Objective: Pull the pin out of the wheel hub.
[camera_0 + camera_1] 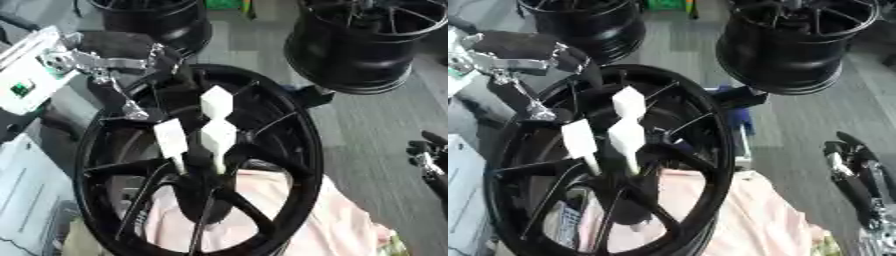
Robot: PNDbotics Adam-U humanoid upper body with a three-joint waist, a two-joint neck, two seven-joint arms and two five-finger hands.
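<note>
A large black wheel hub (293,130) lies tilted in the middle of both views. Three white pins with blocky heads stand in its centre: one at the back (216,102), one on the left (171,137), one in front of the back one. Their thin stems run down into the hub's middle. My left hand (122,47) hovers over the rim's upper left, apart from the pins, with fingers relaxed and one silver-tipped finger (133,111) reaching down between the spokes. My right hand (849,170) rests open at the right edge, away from the wheel.
Two more black wheels stand at the back, one at the upper left (157,17) and one at the upper right (367,45). A pink cloth (306,215) lies under the hub. A white box sits at the left.
</note>
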